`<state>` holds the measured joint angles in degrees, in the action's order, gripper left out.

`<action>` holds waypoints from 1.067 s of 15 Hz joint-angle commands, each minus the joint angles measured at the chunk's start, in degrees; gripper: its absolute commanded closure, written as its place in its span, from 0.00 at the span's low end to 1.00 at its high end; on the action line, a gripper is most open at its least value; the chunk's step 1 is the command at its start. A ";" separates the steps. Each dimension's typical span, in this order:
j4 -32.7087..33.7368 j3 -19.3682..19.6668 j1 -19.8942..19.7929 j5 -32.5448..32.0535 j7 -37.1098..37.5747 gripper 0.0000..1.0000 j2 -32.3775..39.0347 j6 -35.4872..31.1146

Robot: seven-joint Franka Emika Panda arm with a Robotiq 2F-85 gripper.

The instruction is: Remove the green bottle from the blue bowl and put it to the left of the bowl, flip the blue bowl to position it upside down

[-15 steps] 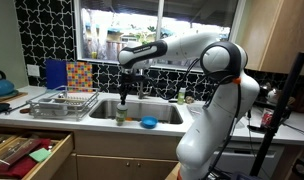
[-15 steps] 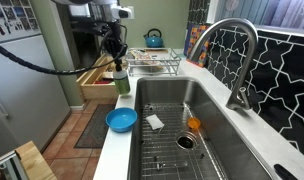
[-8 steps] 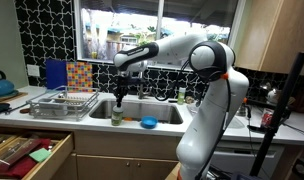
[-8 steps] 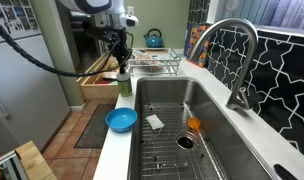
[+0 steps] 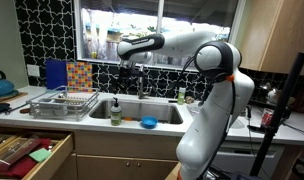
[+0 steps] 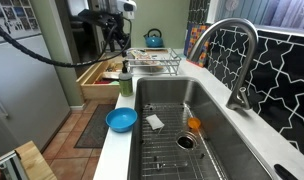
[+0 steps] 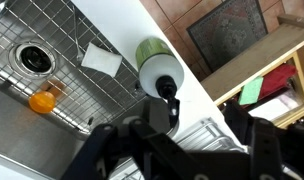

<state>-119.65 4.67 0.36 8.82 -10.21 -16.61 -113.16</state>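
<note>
- Nearest to me, the blue bowl [image 6: 121, 120] sits right way up, mouth to the ceiling, on the narrow counter [image 6: 112, 150] strip that runs along the front of the sink [image 6: 222, 150].
- Just beside it, down on the sink's wire grid, lie a white scrap [image 6: 155, 121] and a small orange object [image 6: 195, 125]. The two are apart from each other.
- Farther along the same counter strip the green bottle [image 6: 125, 82] stands upright on its own. It is out of the bowl and clear of it, with bare counter between the two.
- In an exterior view from the front, the bottle is on the picture's left side of the bowl, at the sink's front corner.
- The jaws hang in the air straight above the bottle, not touching it.
- In the wrist view I look down on the bottle's round shoulder and dark top. The two fingers [image 7: 254, 145] show as blurred dark shapes spread wide on either side, with nothing held between them.
- Beside the bottle, below counter height, an open drawer [image 6: 97, 82] juts out.
- Beyond the bottle a wire dish rack [image 6: 152, 65] rests on the counter.
- Farthest back stands a blue kettle [image 6: 154, 39], and the curved faucet [image 6: 232, 55] rises at the sink's far side.
</note>
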 commanded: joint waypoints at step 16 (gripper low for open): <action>-6.44 12.82 -5.13 -1.55 -39.23 0.00 -4.32 19.56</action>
<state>-126.18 18.40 -3.41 8.58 -49.46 -22.57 -94.12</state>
